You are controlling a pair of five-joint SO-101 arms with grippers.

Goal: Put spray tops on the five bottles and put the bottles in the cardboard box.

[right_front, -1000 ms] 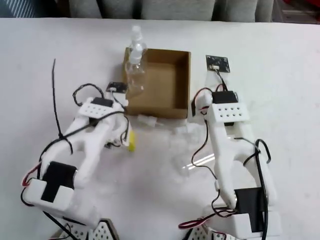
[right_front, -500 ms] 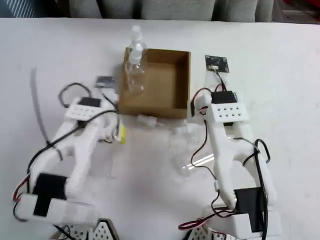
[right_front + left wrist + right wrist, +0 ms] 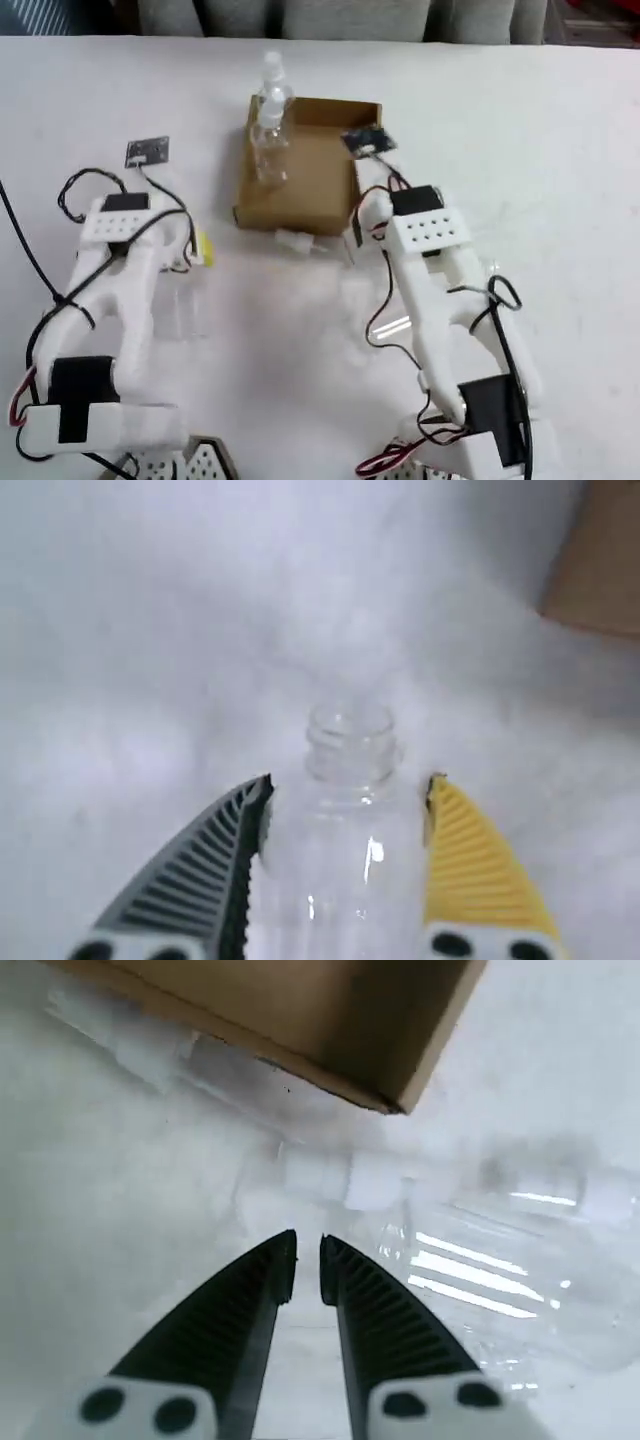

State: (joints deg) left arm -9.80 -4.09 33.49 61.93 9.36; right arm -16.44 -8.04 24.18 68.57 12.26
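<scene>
Cardboard box [image 3: 315,185]: we see brown, matt board with square corners, open at the top. It sits on the white table [image 3: 560,150] between the far ends of the two arms.
Left arm [image 3: 120,290]: white plastic links with black and red wires looped along them. It stretches from the near edge across the table, well left of the box, with its wrist bent down.
Right arm [image 3: 430,270]: the same white build. It reaches from the near edge to the box's near right corner, with its wrist tipped down over the table there.
Boxed bottle [image 3: 270,150]: clear, glossy, round plastic under a white spray top, upright inside the box against its left wall.
Far bottle [image 3: 272,78]: clear with a white top, standing just inside the box's far left corner.
Lying bottles [image 3: 480,1270]: clear bottles on their sides on the table near the box's near wall; we cannot count them.
Open-necked bottle [image 3: 350,820]: clear, with its threaded neck bare, held by the left arm.
Left gripper [image 3: 348,783]: one ribbed grey finger and one yellow, clasping the Open-necked bottle at its shoulders from both sides.
Right gripper [image 3: 307,1250]: ribbed dark fingers drawn almost together with a thin slit between them, holding nothing. It is over the table near the Lying bottles.
Spray top [image 3: 293,241]: small and white, just beside the box's near wall; we cannot tell whether it sits on a bottle.
</scene>
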